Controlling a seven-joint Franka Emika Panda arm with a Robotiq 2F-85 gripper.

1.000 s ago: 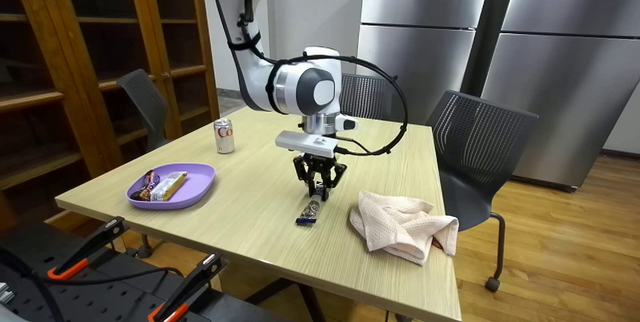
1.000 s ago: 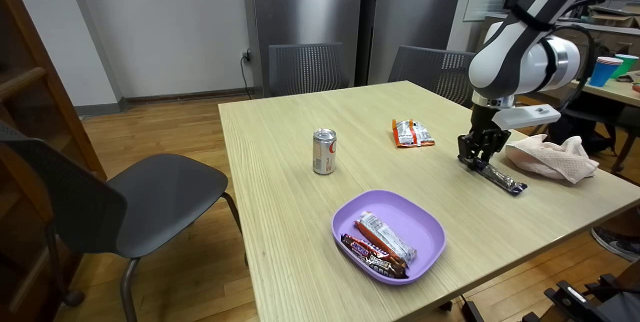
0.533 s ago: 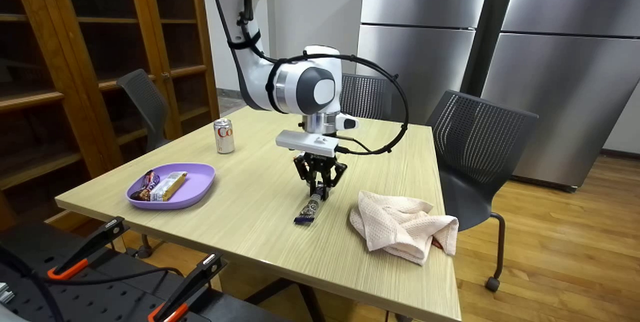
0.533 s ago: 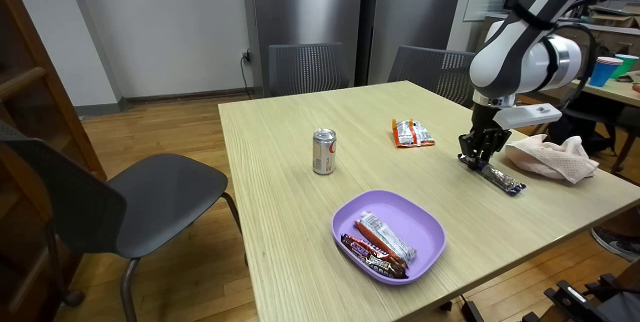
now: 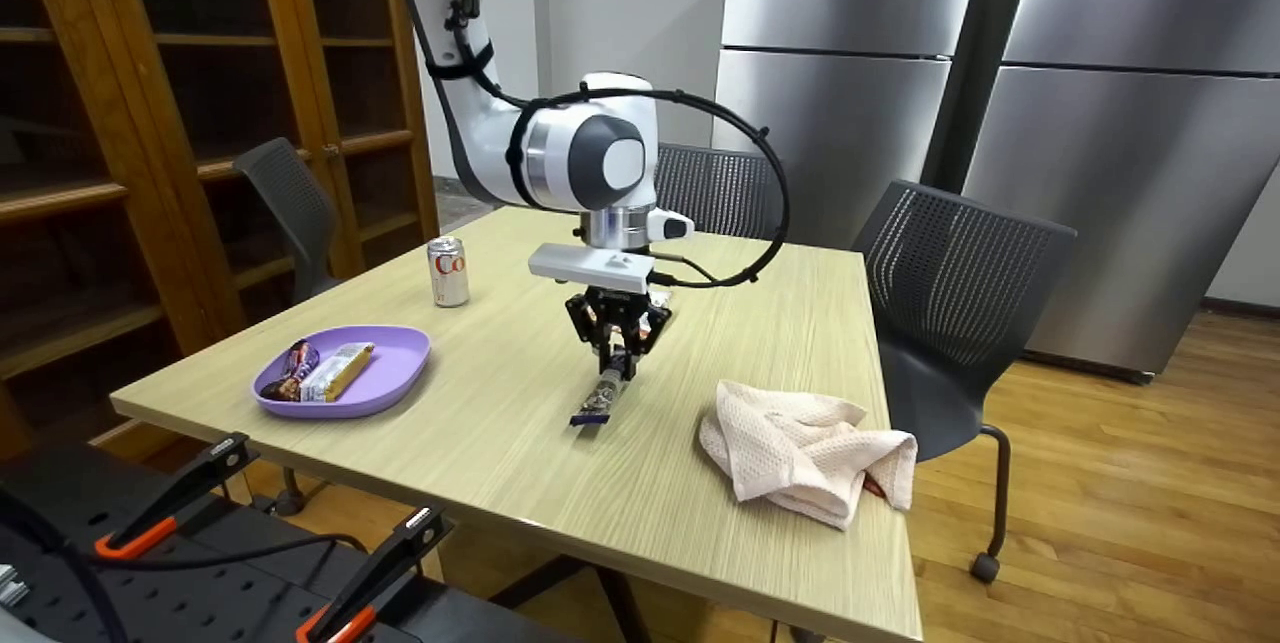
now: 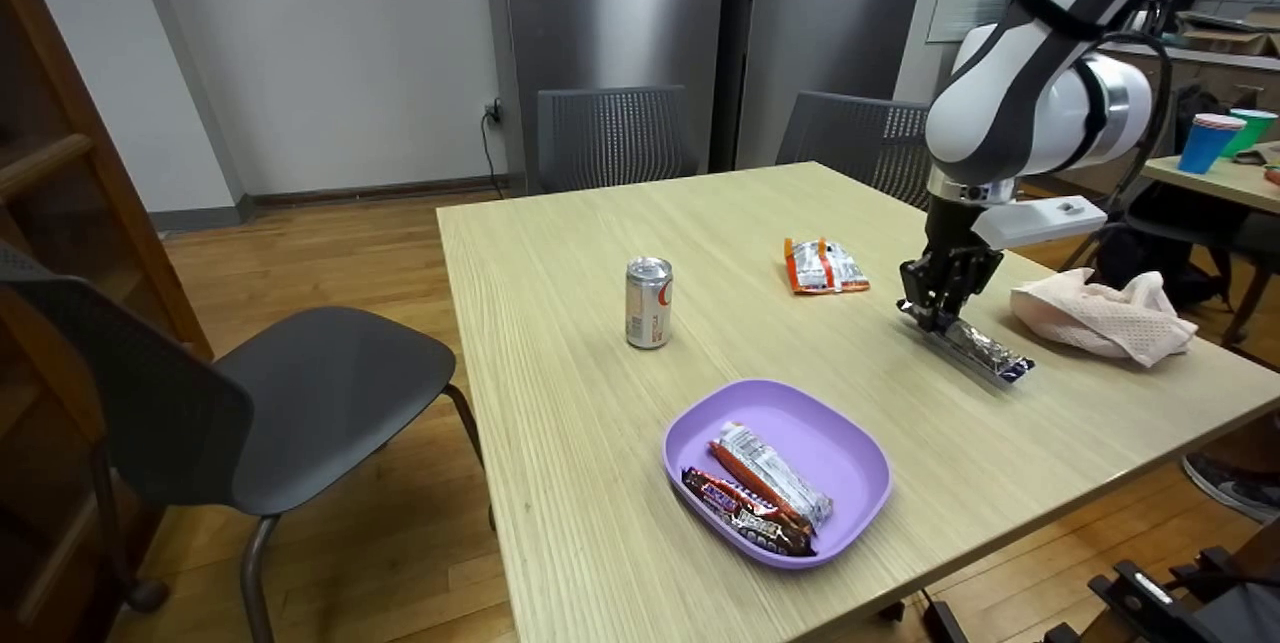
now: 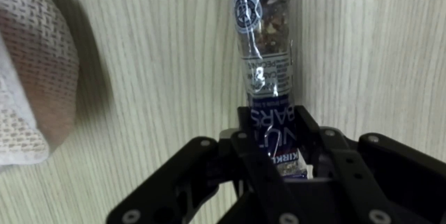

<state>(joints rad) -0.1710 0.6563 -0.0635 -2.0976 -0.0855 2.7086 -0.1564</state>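
Wrist view gives the hold plainly: the gripper (image 7: 272, 121) has its jaws partly closed, a bar's width apart, pinching a wrapped nut bar (image 7: 266, 70) toward one end, across its dark blue lettering. In an exterior view the bar seems to sit just above the table (image 6: 580, 483), judging by the shadow beneath it, so the step in hand looks to be a lift with the grasp made. The next move calls for a firm, level pinch, since the longer end juts out unsupported and could dip. The wrapper is glossy clear film over rough, lumpy nuts, and slick film may slip. Near the bar, but apart from it, lies a pale pink waffle-weave towel (image 5: 800, 453), rumpled into soft folds. Farther off are a smooth metal drink can (image 6: 649, 308), a crinkled silver-and-orange packet (image 6: 828, 268) and a shallow purple plate (image 6: 845, 468) with rounded corners, bearing two slim wrapped bars (image 6: 770, 478).
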